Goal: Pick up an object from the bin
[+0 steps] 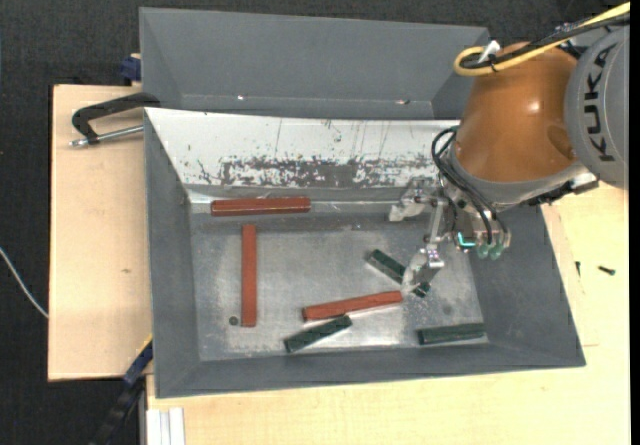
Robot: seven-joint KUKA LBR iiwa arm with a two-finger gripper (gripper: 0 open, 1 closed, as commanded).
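Observation:
My gripper (424, 276) reaches down into the right half of the bin, its tips close to the floor. A short dark green block (383, 262) lies partly covered by the lower fingertip, apart from it or touching; I cannot tell which. A red bar (352, 307) lies slanted just below the gripper. Nothing shows between the fingers.
Further dark green blocks lie near the front wall, one (317, 332) at the middle and one (451, 335) at the right. A long red bar (260, 205) lies along the back wall and another red bar (248, 275) stands lengthwise at the left. The orange cover hangs over the bin's right rim.

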